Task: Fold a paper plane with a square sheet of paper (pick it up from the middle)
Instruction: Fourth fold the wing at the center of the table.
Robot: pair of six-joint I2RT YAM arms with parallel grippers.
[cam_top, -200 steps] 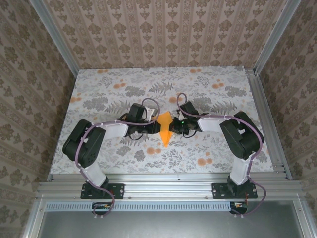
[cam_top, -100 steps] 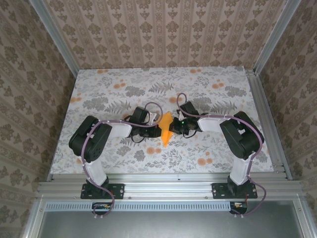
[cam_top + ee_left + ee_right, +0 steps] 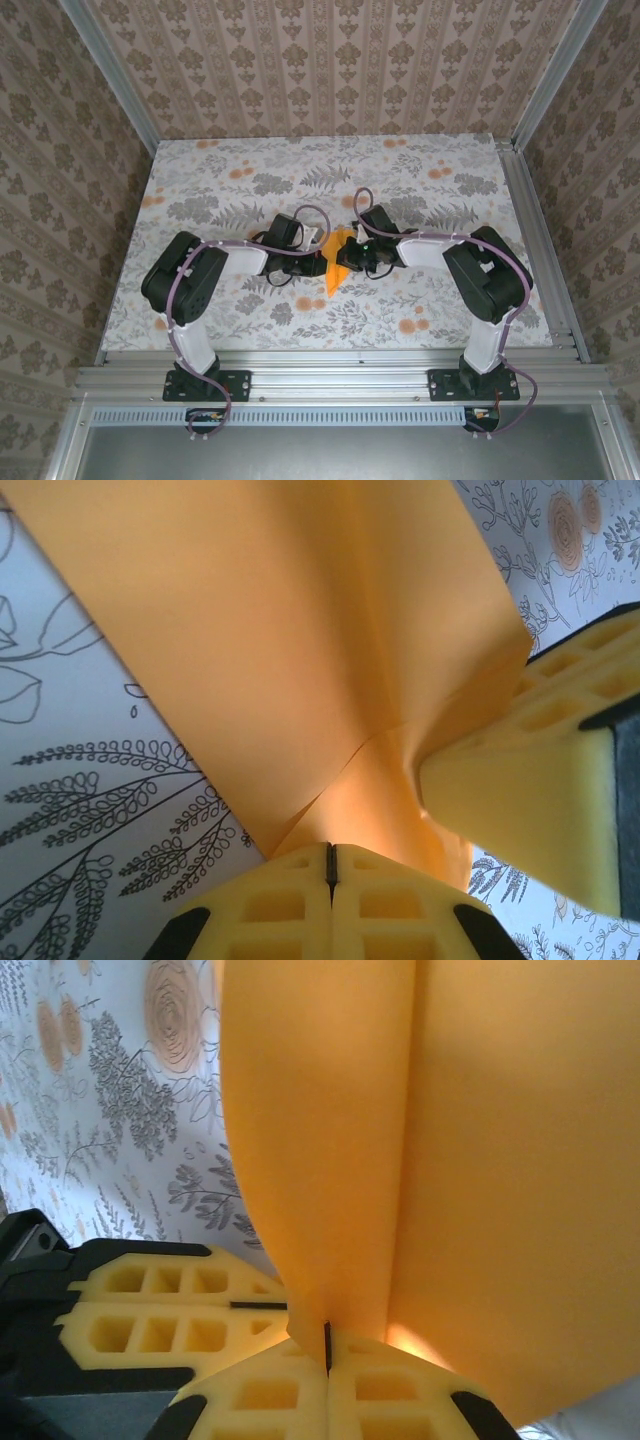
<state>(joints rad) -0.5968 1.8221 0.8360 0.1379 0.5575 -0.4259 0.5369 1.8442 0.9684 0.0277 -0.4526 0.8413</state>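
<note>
Bright, even, diffuse light; shadows faint. Close-up bright orange thin paper sheet (image 3: pixel 280 630) soft-focused, glowing near fold.

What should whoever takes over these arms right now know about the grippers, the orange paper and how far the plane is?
Left gripper: shut on the square sheet of paper.
Right gripper: shut on the same sheet, facing the left one.
Paper: pinched between both grippers over the middle of the table, its point toward the arm bases.
Done: sheet grasped, at least one crease in.
Left: probably the remaining folds to a narrow dart; the folds so far cannot be counted.
</note>
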